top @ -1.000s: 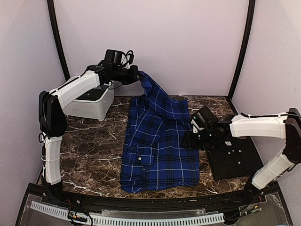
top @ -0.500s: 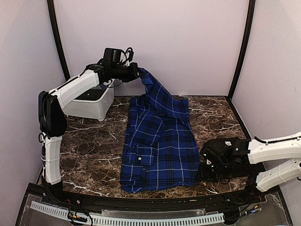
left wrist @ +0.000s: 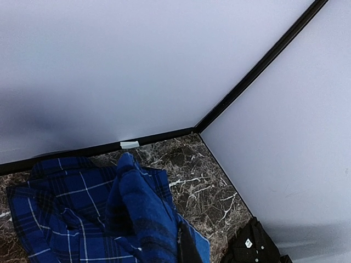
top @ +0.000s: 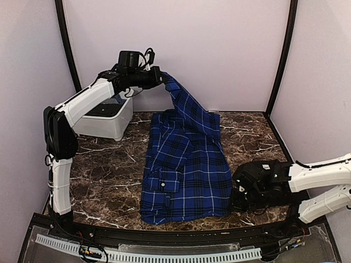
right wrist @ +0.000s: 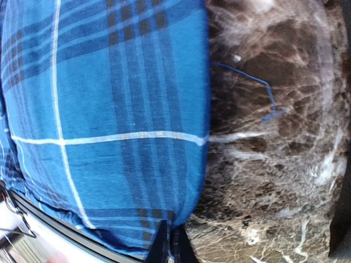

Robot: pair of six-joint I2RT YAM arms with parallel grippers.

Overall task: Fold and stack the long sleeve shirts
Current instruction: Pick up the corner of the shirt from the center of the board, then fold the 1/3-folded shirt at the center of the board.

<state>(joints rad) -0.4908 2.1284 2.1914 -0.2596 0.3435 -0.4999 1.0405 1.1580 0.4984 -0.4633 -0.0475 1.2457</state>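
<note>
From the top view, you see a dark brown marble surface (top: pixel 104 170) with white veins, closed in by pale lilac walls (top: pixel 219 49) and black corner posts (top: pixel 281 60). A royal-blue plaid button-up cloth shirt (top: pixel 186 170) lies spread at its centre. Your left pincer (top: pixel 159 78) is clamped on one far corner, holding it high above the surface. A white plastic tub (top: pixel 112 125) sits at the far left, under that arm. Your right pincer (top: pixel 237 193) is low beside the shirt's near right hem.

From the left wrist, bunched plaid rises toward the camera. A plain black cloth shirt (left wrist: pixel 252 247) with a white button lies at the lower right.

From the right wrist, the fingertips are together at the plaid hem. You cannot tell whether cloth is caught. A loose blue thread (right wrist: pixel 263 90) lies on the marble.
</note>
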